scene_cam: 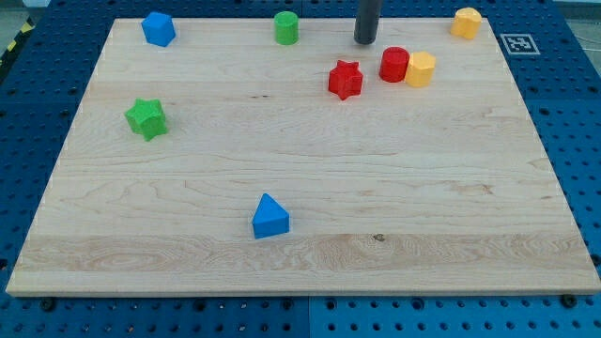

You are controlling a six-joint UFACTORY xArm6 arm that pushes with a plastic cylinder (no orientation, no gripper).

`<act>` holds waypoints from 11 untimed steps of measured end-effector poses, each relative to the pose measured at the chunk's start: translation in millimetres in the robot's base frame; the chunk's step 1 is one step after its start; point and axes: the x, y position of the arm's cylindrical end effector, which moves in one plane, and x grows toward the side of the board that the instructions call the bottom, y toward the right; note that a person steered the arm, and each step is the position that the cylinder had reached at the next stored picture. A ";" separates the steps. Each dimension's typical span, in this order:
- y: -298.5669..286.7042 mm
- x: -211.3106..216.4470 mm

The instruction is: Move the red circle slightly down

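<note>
Clearly the worry is the angle of approach: my tip (365, 41) stands near the table's (300, 253) far edge, at roughly eleven o'clock from the red circle (394, 64), close but apart from it, so a push started from there would likely drive the circle toward five o'clock rather than straight to six. That line runs into the yellow hexagonal block (420, 69), which touches the circle at its three o'clock side; I judge the two would travel together, or the circle would skid off it and turn. A push carried too far would also overshoot a move that is meant to be slight. The red star (346, 80) sits near the circle at about eight o'clock, apart from it, and a leftward slip could nudge it. The circle itself is a short, upright red cylinder with a flat top, lying in the table's upper right part. There is no claw on this arm, only the rod, so nothing is apart, together or clamped. The other blocks lie well apart.
</note>
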 end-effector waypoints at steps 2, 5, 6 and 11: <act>0.0 37.1; 4.4 19.5; 26.4 40.8; 24.1 113.1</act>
